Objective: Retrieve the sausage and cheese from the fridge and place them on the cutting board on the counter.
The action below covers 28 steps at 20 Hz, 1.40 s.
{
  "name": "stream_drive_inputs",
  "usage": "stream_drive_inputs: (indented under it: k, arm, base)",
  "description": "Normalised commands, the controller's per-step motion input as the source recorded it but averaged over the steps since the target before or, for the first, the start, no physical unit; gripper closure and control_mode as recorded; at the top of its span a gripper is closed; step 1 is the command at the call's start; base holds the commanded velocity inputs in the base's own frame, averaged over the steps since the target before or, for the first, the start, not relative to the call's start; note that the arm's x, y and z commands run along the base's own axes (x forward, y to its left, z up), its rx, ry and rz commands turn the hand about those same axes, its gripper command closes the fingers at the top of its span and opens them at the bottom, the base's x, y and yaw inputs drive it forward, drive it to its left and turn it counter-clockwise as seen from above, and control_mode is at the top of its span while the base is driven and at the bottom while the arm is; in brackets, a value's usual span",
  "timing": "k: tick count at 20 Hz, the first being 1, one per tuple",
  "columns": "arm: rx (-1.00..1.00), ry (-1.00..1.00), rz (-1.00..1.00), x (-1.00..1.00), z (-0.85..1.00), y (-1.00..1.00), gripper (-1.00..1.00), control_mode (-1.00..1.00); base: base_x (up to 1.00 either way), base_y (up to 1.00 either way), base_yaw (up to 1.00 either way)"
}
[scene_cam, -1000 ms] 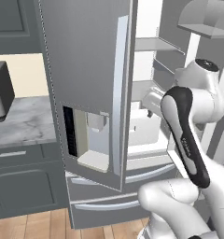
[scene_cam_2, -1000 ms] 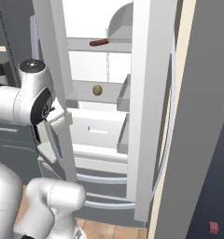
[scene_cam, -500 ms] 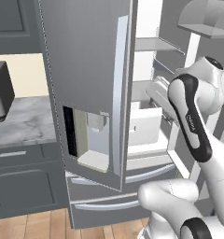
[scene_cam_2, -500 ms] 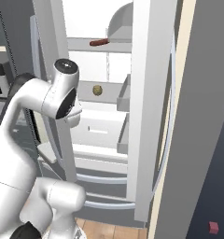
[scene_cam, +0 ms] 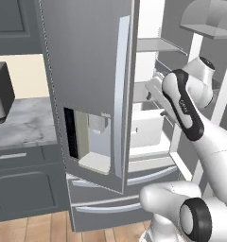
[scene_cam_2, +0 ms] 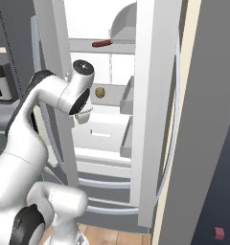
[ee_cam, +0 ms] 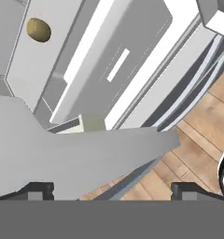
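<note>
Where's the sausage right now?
Right base view: the sausage lies on an upper shelf inside the open fridge, above and right of the arm's wrist.

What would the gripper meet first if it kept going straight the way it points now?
Probably the grey left fridge door: the hand view looks along the open gripper at it. Depth is unclear.

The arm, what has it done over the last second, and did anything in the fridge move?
The arm has swung up and in toward the open fridge, its elbow rising. The claw is open and empty. The sausage stays on the upper shelf, the cheese on the shelf below. Doors unchanged.
</note>
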Motion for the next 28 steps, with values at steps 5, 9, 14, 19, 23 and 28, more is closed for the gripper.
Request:
stream_drive_inputs:
  k: [5, 9, 14, 19, 23, 28]
  arm:
    - [0.16, -0.06, 0.03, 0.49, -0.04, 0.28, -1.0, -1.0]
    - [0.11, -0.02, 0.0, 0.56, -0.02, 0.33, -1.0, -1.0]
    - [0.04, 0.0, 0.04, 0.45, -0.04, 0.52, -1.0, -1.0]
    - [0.01, 0.0, 0.2, -0.03, 0.0, 0.6, -1.0, -1.0]
    - [0.03, 0.0, 0.31, -0.29, 0.0, 0.63, -1.0, -1.0]
    - [0.0, -0.01, 0.26, -0.42, -0.08, 0.81, -1.0, -1.0]
  base:
    - [0.0, 0.0, 0.0]
    - [0.0, 0.0, 0.0]
    - [0.0, 0.0, 0.0]
    - [0.0, 0.0, 0.0]
    - [0.0, 0.0, 0.0]
    - [0.0, 0.0, 0.0]
